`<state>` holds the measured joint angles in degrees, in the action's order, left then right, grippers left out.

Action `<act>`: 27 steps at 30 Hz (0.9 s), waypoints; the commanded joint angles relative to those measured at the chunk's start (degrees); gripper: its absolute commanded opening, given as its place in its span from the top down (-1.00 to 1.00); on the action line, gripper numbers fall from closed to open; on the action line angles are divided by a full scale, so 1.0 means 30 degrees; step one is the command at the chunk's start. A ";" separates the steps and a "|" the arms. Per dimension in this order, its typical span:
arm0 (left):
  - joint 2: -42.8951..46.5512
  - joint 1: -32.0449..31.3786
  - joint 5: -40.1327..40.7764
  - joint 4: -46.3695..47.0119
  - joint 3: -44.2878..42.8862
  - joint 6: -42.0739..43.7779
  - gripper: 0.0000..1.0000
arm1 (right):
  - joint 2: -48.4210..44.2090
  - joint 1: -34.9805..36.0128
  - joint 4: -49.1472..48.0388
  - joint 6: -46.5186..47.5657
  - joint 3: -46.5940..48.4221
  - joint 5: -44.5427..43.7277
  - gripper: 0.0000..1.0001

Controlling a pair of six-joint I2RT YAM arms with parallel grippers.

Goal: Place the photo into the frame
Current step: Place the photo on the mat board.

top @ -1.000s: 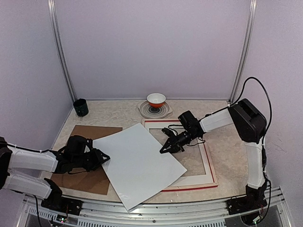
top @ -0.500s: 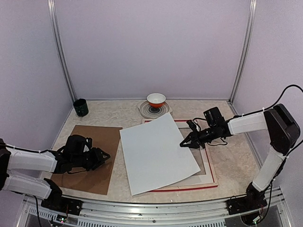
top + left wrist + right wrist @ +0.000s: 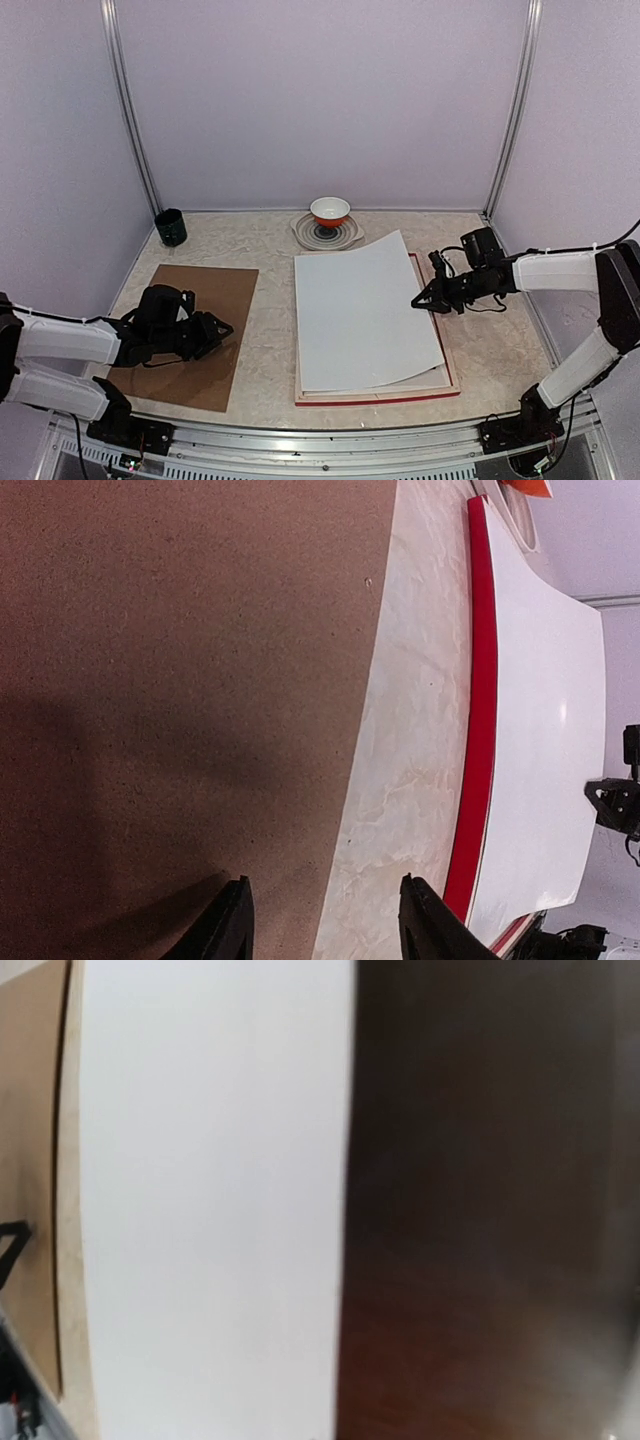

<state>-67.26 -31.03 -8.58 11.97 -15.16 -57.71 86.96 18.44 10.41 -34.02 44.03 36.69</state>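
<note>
Right claw (image 3: pixel 422 300) pinched shut on photo (image 3: pixel 360 310) at right edge, white back up over frame (image 3: pixel 375 398); left claw (image 3: pixel 222 328) apart, empty, above board (image 3: pixel 215 290). Square edges inside rim, lower flat, then release

My right pincer (image 3: pixel 428 298) pinches the right edge of the photo (image 3: pixel 360 310), which lies white side up over the frame (image 3: pixel 375 398). My left pincer (image 3: pixel 215 330) hovers parted above the brown board (image 3: pixel 212 288).
</note>
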 commanded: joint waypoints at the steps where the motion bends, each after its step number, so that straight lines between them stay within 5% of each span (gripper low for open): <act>1: -0.0188 0.0147 0.0044 0.0492 -0.0397 0.0113 0.01 | -0.1025 -0.0657 0.1053 0.0874 -0.0457 -0.1222 1.00; 27: -0.0371 0.0061 0.0067 0.0522 -0.0484 -0.0135 0.00 | -0.1145 -0.1017 0.1686 0.1913 -0.1008 -0.0756 1.00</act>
<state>-68.05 -31.03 -8.58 12.43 -15.18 -57.91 84.36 16.03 13.87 -29.71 40.27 34.87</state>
